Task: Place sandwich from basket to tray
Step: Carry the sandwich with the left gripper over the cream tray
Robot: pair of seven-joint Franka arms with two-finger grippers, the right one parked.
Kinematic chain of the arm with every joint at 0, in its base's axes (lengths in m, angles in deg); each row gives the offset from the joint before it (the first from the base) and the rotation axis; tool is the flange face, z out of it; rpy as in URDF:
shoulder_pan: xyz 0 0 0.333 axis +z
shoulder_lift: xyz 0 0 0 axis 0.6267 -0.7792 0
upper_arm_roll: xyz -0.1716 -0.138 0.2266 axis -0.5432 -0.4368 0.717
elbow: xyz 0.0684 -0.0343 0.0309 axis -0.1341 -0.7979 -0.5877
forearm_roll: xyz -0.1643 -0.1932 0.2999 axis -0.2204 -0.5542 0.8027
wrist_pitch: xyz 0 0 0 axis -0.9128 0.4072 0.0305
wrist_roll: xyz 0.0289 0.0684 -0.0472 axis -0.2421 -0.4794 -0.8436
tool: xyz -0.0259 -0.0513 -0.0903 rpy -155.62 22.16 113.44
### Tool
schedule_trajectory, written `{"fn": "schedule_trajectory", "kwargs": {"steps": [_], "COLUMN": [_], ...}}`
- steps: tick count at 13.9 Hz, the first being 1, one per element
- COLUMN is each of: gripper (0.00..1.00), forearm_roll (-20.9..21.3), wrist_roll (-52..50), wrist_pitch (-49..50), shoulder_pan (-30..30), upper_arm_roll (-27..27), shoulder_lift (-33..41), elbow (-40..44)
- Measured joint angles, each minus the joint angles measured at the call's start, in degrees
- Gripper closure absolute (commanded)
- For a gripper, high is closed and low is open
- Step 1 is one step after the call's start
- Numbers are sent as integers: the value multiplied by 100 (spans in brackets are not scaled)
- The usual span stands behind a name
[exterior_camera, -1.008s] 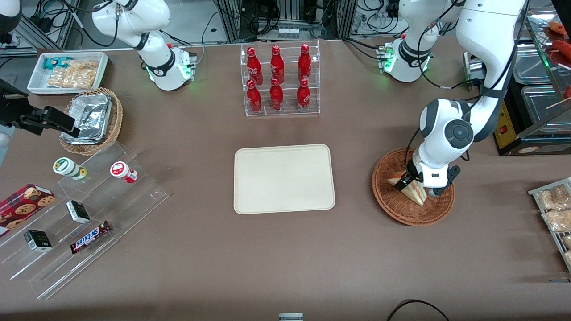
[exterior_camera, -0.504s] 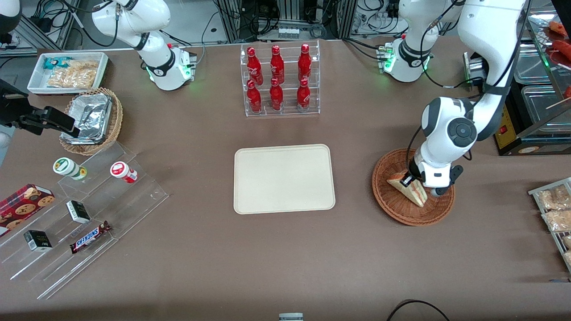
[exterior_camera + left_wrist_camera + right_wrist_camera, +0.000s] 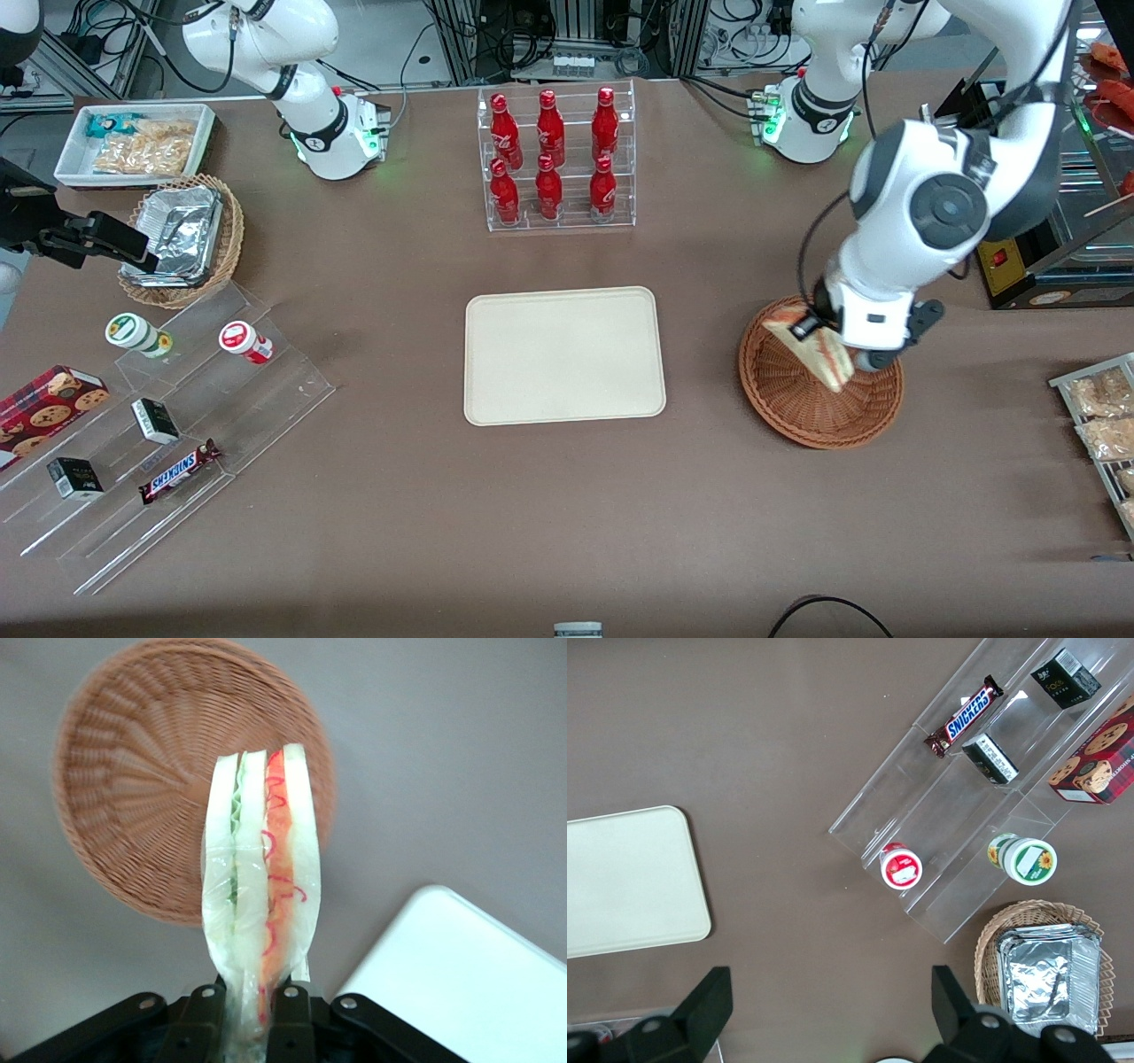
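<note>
My gripper [image 3: 819, 339] hangs above the reddish-brown wicker basket [image 3: 793, 403] and is shut on the sandwich [image 3: 811, 353], a wrapped white-bread wedge with red-pink and green filling. In the left wrist view the sandwich [image 3: 261, 877] stands out from between the two black fingers [image 3: 205, 1014] of the gripper [image 3: 250, 1019], lifted clear of the basket [image 3: 124, 788], which holds nothing. The cream tray [image 3: 564, 354] lies flat at the table's middle, apart from the basket, and a corner of the tray [image 3: 469, 979] shows in the wrist view.
A clear rack of red bottles [image 3: 555, 158] stands farther from the front camera than the tray. Toward the parked arm's end are a tan basket with foil containers [image 3: 182, 237], a white snack bin [image 3: 135, 143] and a clear stepped shelf [image 3: 168, 425]. Metal trays [image 3: 1067, 190] stand toward the working arm's end.
The gripper has risen with the sandwich in it, lifting the wedge off the basket floor. The arm's wrist has swung upward.
</note>
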Motion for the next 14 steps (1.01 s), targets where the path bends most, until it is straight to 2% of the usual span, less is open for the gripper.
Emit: {"fn": "schedule_trajectory", "kwargs": {"steps": [4,8,10,14], "gripper": [84,83,83,81], "forearm_roll": [53,851,1266,1870], "wrist_roll": [0,-174,-270,-324], "wrist_pitch": [-17,-279,-621,-1273], "shoulder_pan": [-43,-54,-230,-799], "upper_arm_roll": [-994,-1941,-2146,-2162], "shoulder_lift": [-574,-1632,-2056,-2639], "elbow": [497,1167,1276,1367]}}
